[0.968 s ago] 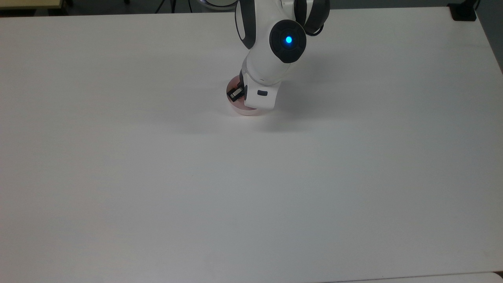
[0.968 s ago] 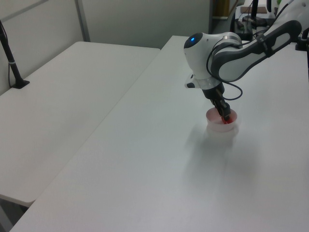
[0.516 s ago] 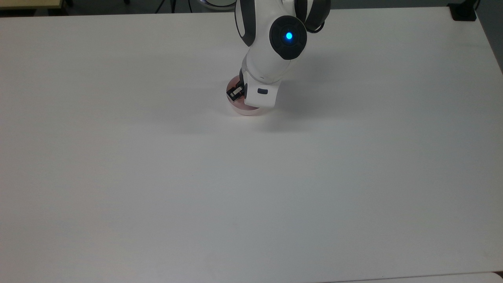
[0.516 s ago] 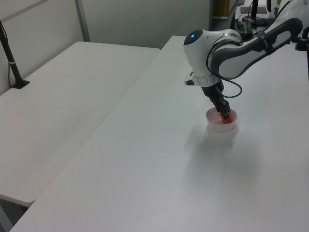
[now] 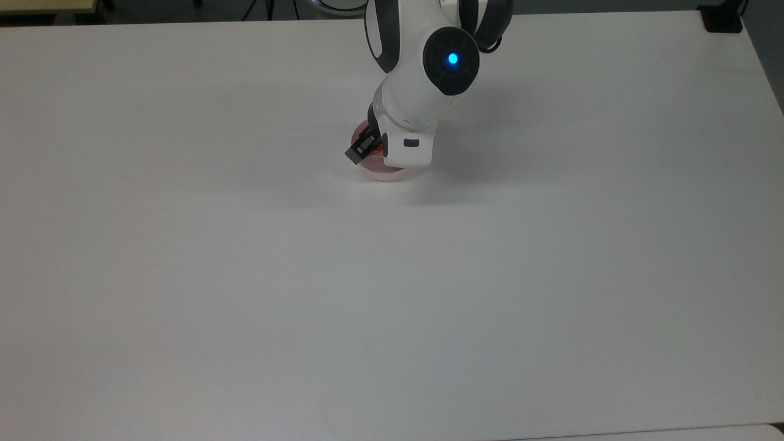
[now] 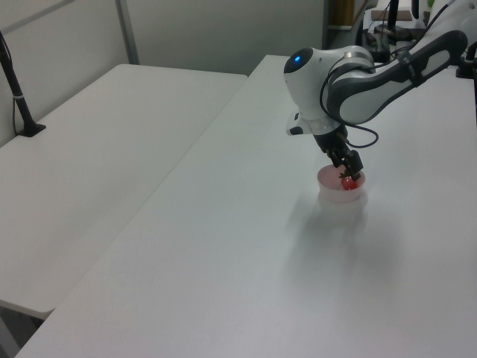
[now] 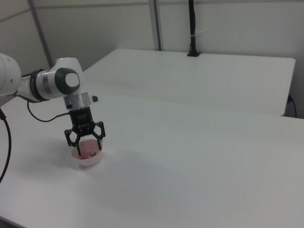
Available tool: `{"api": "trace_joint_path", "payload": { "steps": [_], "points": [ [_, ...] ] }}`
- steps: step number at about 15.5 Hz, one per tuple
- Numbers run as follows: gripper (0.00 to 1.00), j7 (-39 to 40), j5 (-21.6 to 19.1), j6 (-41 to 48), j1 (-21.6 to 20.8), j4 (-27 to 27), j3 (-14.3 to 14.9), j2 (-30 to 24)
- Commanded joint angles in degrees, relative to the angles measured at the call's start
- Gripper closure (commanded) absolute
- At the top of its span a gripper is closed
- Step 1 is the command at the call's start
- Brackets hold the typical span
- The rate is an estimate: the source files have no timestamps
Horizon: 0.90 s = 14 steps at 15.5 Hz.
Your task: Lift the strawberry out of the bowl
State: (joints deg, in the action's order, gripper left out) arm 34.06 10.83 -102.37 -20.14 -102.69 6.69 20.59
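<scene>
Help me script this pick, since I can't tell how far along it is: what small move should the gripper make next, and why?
Probably a short, straight descent. In the right view the gripper is open just above the bowl, and the strawberry lies inside, ungrasped. Lowering should bring the fingers beside the berry before closing; their spread looks close to the bowl's width, so mind the rim.

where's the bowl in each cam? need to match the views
Top view: the bowl sits upper middle, partly hidden under the arm's white wrist; its pink rim peeks out below and to the top view's left.
Left view: right of centre, the bowl is below the gripper.
Right view: lower left, the bowl is under the open gripper.
Shared landmark: the gripper directly over the bowl.
</scene>
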Motion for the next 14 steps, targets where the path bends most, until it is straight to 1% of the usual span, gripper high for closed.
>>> {"api": "trace_joint_path", "payload": {
  "steps": [1,5,7,8,12,14],
  "points": [
    [0.22,1.36,1.21,0.33,-0.43,-1.89,0.43,-1.08],
    [0.23,1.72,1.12,-3.44,-0.25,-3.74,0.43,-1.16],
    [0.25,1.28,1.12,-4.15,-0.34,-4.09,0.43,-1.16],
    [0.28,0.93,1.03,-4.15,-0.43,-4.09,0.43,-1.25],
    [0.45,-1.89,1.12,-4.33,-0.78,-4.35,0.34,-0.81],
    [0.48,-1.8,1.12,-4.41,-0.78,-4.7,0.34,-0.81]
  ]
}}
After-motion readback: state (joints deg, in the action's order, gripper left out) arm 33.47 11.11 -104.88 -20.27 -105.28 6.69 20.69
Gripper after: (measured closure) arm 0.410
